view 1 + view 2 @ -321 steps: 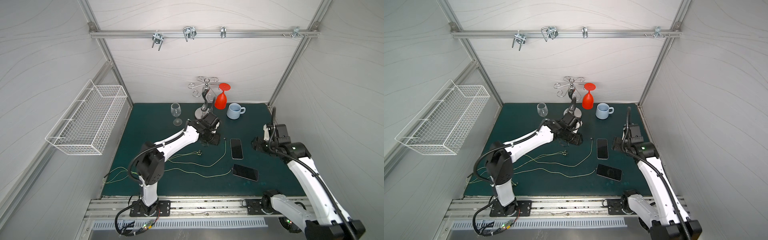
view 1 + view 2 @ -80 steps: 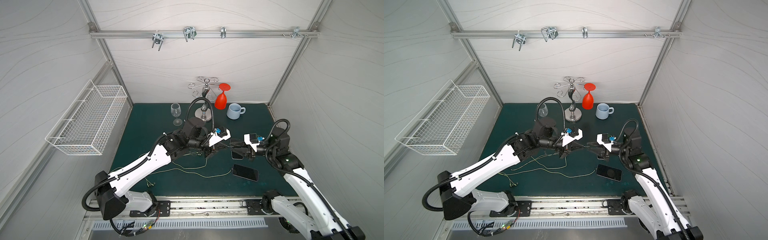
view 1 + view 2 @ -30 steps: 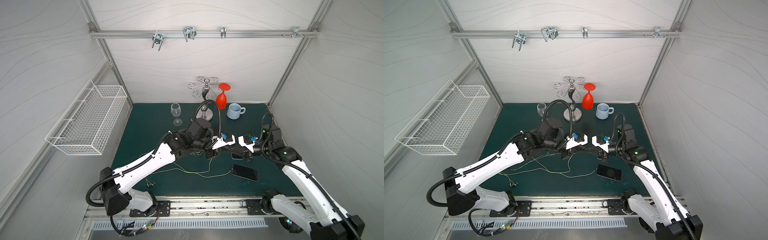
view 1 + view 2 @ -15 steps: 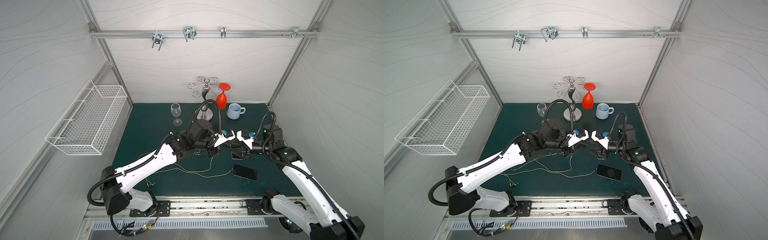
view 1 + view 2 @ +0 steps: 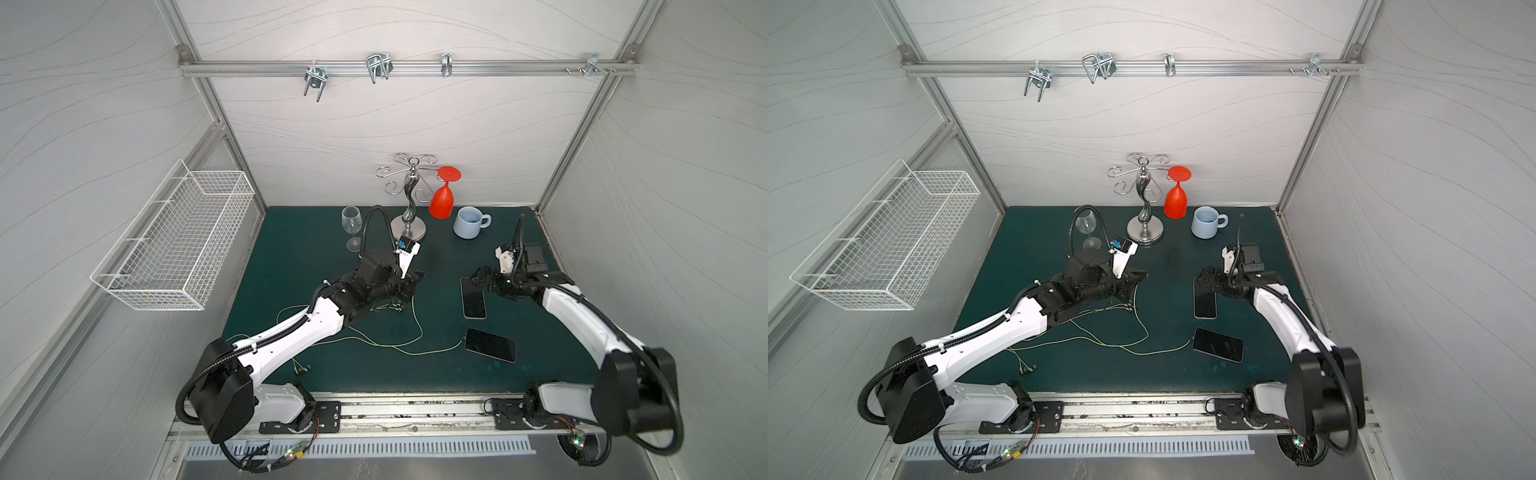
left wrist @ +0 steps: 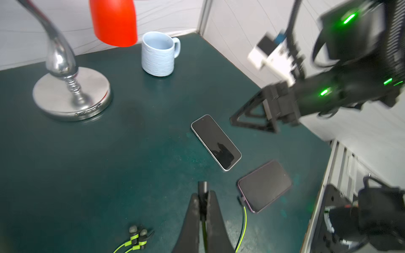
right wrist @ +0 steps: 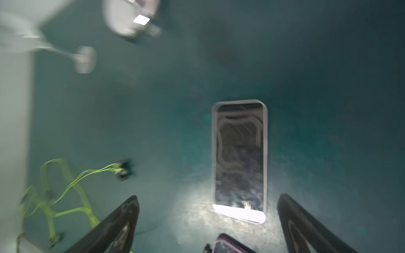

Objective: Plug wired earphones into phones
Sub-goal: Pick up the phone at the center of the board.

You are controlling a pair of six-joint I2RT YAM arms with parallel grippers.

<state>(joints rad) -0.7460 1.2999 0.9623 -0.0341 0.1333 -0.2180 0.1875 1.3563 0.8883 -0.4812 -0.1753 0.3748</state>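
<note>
- The left claw (image 6: 202,198) is clamped tight on the dark plug (image 6: 203,186) of one earphone cable (image 6: 205,238). It holds the plug off the counter (image 5: 291,249) near the middle, with the plug's tip poking out past the fingertips.
- That cable drops from the claw and loops across the counter. A pair of earbuds (image 6: 138,236) lies close by.
- The right claw (image 7: 208,197) stands wide open with nothing in it, over the back end of the silver-edged phone (image 5: 473,300).
- This phone lies flat, screen up, in the right half of the counter, its long side running front to back.
- The dark-edged phone (image 5: 490,345) lies flat nearer the front edge, turned crosswise, near the first phone but apart from it.
- A second earphone cable (image 6: 245,219) is plugged into the dark-edged phone's left short end and trails leftward.
- Along the back edge stand a clear wine glass (image 5: 351,226), a chrome stand (image 5: 409,226) with a red goblet (image 5: 441,203) hanging upside down from it, and a blue mug (image 5: 469,223).
</note>
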